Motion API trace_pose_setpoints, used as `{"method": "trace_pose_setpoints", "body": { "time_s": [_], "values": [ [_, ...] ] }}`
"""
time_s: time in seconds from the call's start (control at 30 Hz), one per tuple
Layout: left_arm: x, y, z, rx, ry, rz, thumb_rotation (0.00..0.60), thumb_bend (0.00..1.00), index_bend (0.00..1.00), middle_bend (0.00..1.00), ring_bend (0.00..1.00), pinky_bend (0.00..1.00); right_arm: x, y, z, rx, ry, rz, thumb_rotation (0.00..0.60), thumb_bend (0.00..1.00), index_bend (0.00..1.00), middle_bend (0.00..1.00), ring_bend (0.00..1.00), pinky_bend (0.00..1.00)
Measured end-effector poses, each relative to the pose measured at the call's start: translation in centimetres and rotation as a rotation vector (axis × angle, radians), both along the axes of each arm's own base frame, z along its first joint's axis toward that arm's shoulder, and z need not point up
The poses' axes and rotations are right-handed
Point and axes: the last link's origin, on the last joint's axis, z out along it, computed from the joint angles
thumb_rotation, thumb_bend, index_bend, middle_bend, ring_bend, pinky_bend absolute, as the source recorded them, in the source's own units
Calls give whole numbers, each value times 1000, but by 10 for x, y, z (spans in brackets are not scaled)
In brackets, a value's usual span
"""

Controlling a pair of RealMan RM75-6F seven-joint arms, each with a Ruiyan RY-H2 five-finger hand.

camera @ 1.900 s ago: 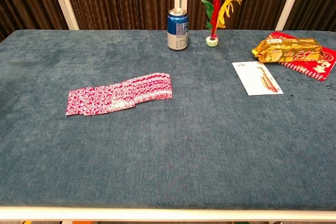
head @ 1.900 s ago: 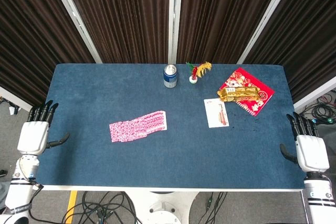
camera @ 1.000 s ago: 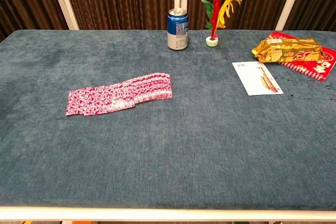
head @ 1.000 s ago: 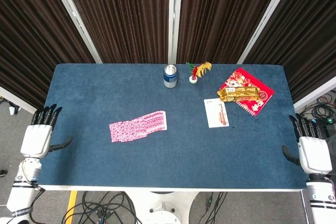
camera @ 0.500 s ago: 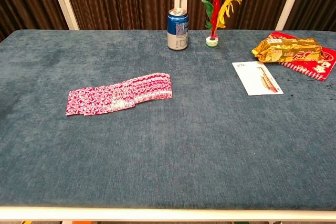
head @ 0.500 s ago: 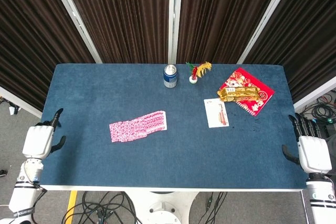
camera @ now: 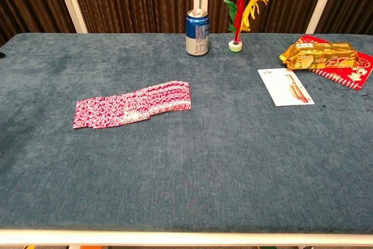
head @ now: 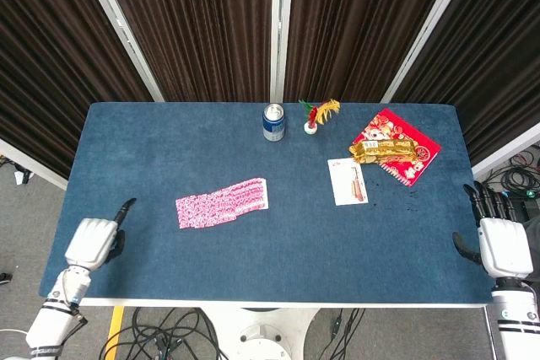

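Note:
My left hand (head: 95, 240) hovers over the front left corner of the blue table (head: 160, 145), palm down with only its dark index finger pointing toward a fan of red patterned cards (head: 221, 203) (camera: 133, 105). It holds nothing and is well short of the cards. My right hand (head: 498, 242) stays just off the table's right edge, fingers straight and apart, empty. Nearest to it are a red booklet and a gold snack packet (head: 386, 151) (camera: 317, 55). Neither hand shows plainly in the chest view.
At the back stand a blue can (head: 273, 121) (camera: 197, 24) and a feathered shuttlecock (head: 314, 115) (camera: 242, 13). The snack packet lies on a red booklet (head: 413, 137) (camera: 356, 69) at the back right. Dark curtains hang behind the table.
My left hand has come in from beside the table's left edge to over its front left corner, curling all its fingers but the index. The right hand has barely shifted. Nothing on the table moved.

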Motion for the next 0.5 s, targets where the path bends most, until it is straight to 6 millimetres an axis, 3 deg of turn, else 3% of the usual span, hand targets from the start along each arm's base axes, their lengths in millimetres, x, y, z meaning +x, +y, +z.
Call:
{"method": "trace_pose_setpoints", "body": {
  "time_s": [0.5],
  "values": [
    [24, 5, -55, -209, 105, -72, 600, 705, 49, 953, 945, 927, -2, -6, 9, -28, 0, -11, 600, 266, 0, 0, 0, 0]
  ]
}}
